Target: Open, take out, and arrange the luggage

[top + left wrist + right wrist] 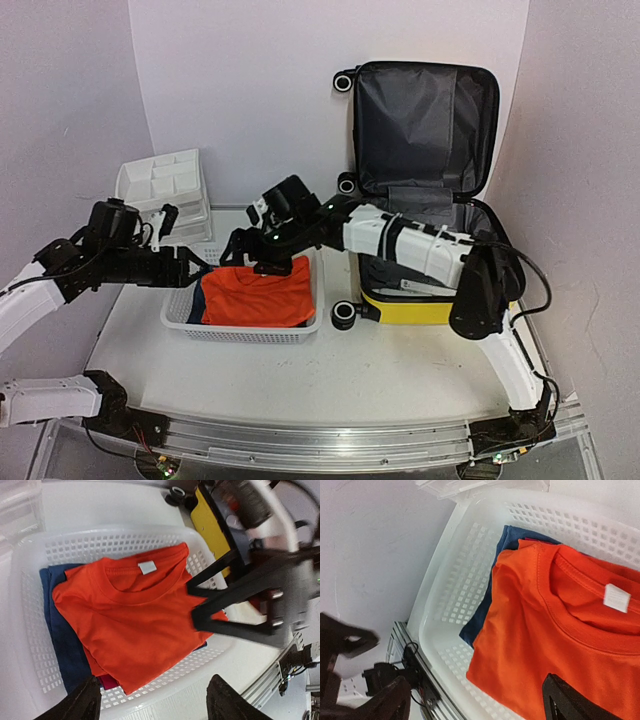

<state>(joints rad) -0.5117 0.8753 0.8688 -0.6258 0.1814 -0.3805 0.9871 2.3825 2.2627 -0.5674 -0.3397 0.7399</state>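
You are crowding the left gripper (200, 265) and right gripper (245, 258), both open and empty, over the basket (240, 335), risking a collision or snagging the shirt (262, 296).

The white mesh plastic basket (186, 318) sits left of centre in the top view, on the white table (300, 380). In it, a folded orange T-shirt (262, 295) lies on a folded navy garment (52, 625). Just beside the basket on the right rests the open yellow hard-shell suitcase (410, 308), its lid upright behind. Behind the basket, at upper left, is the white plastic drawer unit (165, 185).
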